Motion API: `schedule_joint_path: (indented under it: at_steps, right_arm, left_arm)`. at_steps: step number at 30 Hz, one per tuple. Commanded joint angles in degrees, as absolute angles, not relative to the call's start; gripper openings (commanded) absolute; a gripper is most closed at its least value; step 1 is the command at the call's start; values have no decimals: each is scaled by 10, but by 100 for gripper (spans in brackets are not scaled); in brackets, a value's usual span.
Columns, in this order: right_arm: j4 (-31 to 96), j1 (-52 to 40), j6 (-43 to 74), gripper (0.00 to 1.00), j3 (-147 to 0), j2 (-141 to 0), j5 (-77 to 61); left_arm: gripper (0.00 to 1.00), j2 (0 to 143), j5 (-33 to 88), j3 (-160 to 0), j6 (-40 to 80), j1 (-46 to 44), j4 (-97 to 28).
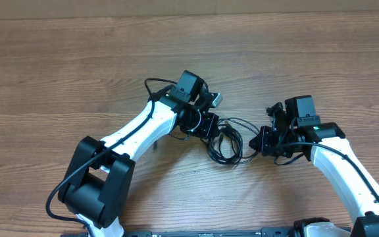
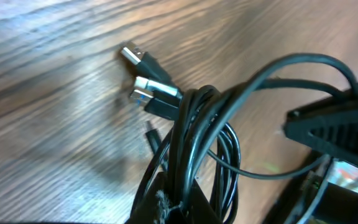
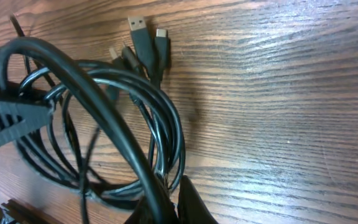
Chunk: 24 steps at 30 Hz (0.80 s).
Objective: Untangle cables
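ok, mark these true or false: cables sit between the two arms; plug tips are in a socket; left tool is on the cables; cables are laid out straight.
1. The cables sit between the two arms. True.
2. The plug tips are in a socket. False: they lie loose on the table.
3. The left tool has the cables running between its fingers. True.
4. The cables are laid out straight. False: they are looped in a coil.
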State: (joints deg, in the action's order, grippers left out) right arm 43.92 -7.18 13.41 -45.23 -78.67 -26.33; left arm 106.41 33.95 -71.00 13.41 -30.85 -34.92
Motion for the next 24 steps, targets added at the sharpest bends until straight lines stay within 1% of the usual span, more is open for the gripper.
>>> schedule_joint_path:
  at_steps: [1,3,4,5,6,7,9,12,15,18,24]
  right_arm:
    - [424,-72,90,4,-470,-789,-336]
    - [416,-72,85,4,-470,-789,-349]
    - [416,-72,84,4,-470,-789,-349]
    - [416,-72,84,4,-470,-789,-348]
    - [415,-72,84,4,-470,-789,-348]
    - [413,-72,84,4,-470,-789,-348]
    - [407,-72,84,4,-470,-789,-349]
    - [393,-72,84,4,-470,-788,-356]
    - [363,-72,85,4,-482,-776,-407]
    - [367,-72,87,4,-524,-753,-408]
    - [368,-74,96,4,-627,-674,-443]
  left_arm:
    - [4,1067,309,-726,138,-312,-349]
    - [4,1067,311,-726,138,-312,-351]
    - [11,1067,311,-726,137,-312,-354]
    - [33,1067,311,-726,137,-312,-356]
    - [50,1067,311,-726,137,-312,-358]
    - [54,1067,311,-726,134,-311,-362]
    - [57,1067,310,-726,125,-307,-371]
    - [56,1067,307,-726,117,-296,-387]
    - [55,1067,273,-726,118,-279,-409]
    - [55,1067,251,-726,118,-261,-432]
    - [55,1067,252,-726,117,-238,-441]
